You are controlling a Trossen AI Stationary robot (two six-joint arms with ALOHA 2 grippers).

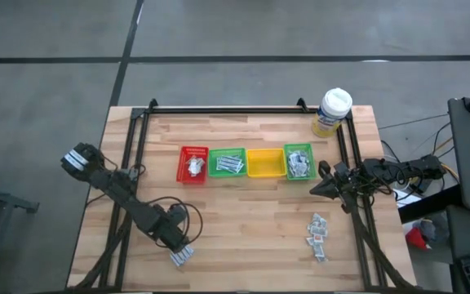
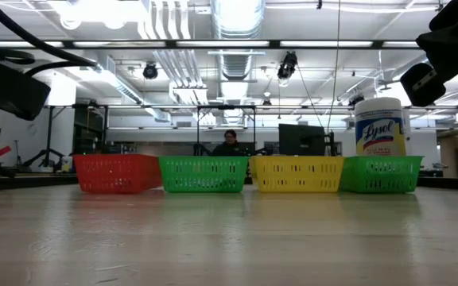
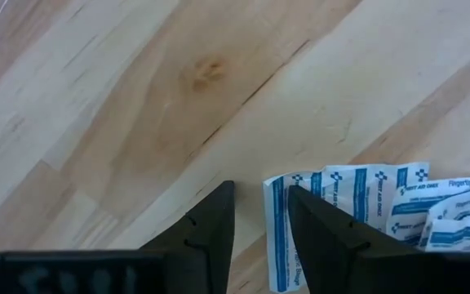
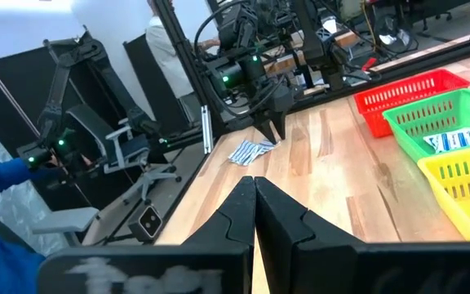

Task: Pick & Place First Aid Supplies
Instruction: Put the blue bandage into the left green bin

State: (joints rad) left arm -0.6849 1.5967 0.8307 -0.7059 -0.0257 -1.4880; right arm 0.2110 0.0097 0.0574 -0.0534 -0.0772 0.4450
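Observation:
A small pile of white-blue first aid sachets (image 1: 184, 257) lies flat on the wooden table near its front left. My left gripper (image 1: 183, 245) points down just above this pile, open. In the left wrist view the end of one sachet (image 3: 277, 237) shows under the gap between the fingers of my left gripper (image 3: 259, 189). A second loose pile of sachets (image 1: 318, 237) lies at the front right. My right gripper (image 1: 317, 189) waits at the table's right side, level and shut, with nothing between its fingers.
A row of small bins stands across the table's middle: red (image 1: 192, 163), green (image 1: 228, 163), yellow (image 1: 265, 162), green (image 1: 299, 161); three hold sachets. A yellow wipes tub (image 1: 333, 112) stands at the far right. A black frame (image 1: 219, 109) borders the table. A person (image 2: 230, 143) sits beyond it.

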